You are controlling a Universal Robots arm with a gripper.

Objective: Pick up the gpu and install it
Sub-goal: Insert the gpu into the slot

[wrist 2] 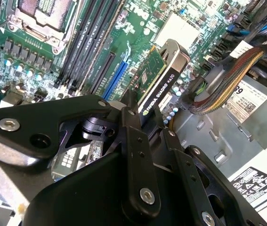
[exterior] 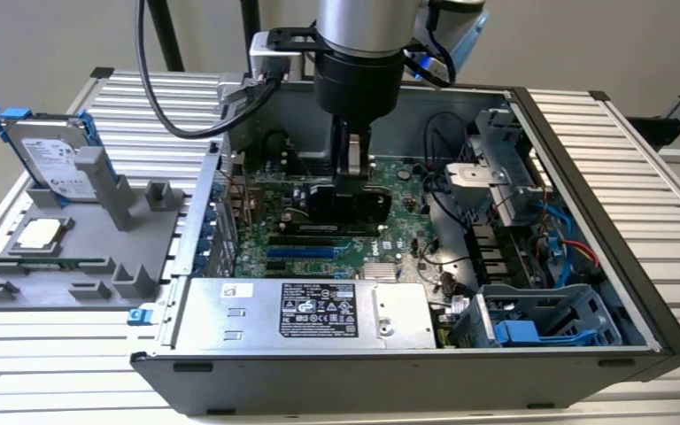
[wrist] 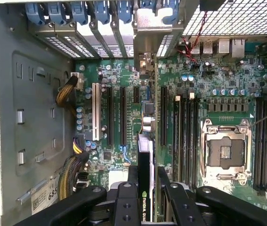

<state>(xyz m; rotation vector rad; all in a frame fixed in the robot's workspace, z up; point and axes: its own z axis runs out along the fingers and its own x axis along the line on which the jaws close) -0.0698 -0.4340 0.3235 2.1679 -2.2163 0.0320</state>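
Note:
My gripper (exterior: 353, 173) reaches down into the open computer case (exterior: 576, 221) and is shut on the gpu (exterior: 347, 209). The card stands on edge over the green motherboard (exterior: 305, 243). In the second wrist view the black fingers (wrist 2: 134, 126) clamp the gpu (wrist 2: 157, 79), whose green board and black shroud both show. In the first wrist view the gpu (wrist: 145, 157) runs edge-on from the gripper (wrist: 145, 181) toward the rear slot openings, in line with the black expansion slots (wrist: 123, 115). I cannot tell whether its lower edge sits in a slot.
A silver power supply (exterior: 305, 312) fills the case's front. A drive cage with blue parts (exterior: 535, 320) and cables (exterior: 552, 243) sit on the exterior view's right. Outside, on the exterior view's left, a grey fixture (exterior: 74, 266) holds a hard drive (exterior: 47, 152). A braided cable bundle (wrist 2: 225, 77) lies beside the card.

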